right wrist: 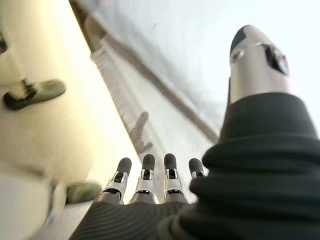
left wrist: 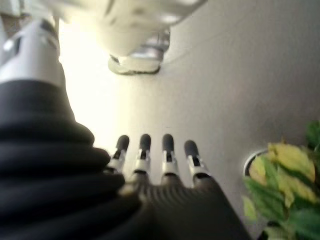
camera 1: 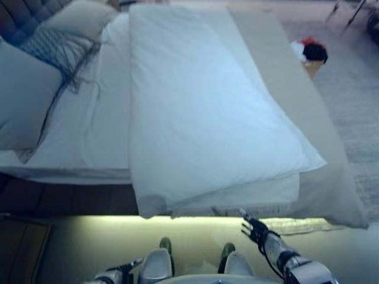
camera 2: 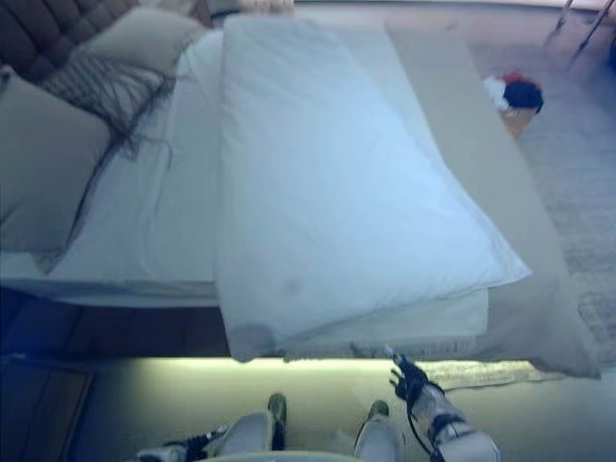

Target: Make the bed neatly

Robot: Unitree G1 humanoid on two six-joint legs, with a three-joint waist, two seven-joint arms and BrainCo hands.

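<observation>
The bed lies across the view with a thick white duvet (camera 1: 195, 112) folded over its middle, its near edge hanging over the side of the bed. A beige cover (camera 1: 296, 89) lies under it to the right and ends in a fringed hem (right wrist: 125, 100). Pillows (camera 1: 23, 100) and a grey fringed throw (camera 1: 56, 50) lie at the left, by the headboard. My right hand (camera 1: 254, 228) is open and empty, just below the bed's near edge by the fringe; its fingers (right wrist: 145, 175) are straight. My left hand (camera 1: 118, 274) hangs low and is open, with fingers (left wrist: 167, 150) straight over the floor.
A basket (camera 1: 311, 56) with red, white and black things stands on the grey carpet (camera 1: 355, 94) beyond the bed at the right. A potted plant (left wrist: 285, 185) stands on the floor near my left hand. A lit strip runs under the bed's near edge.
</observation>
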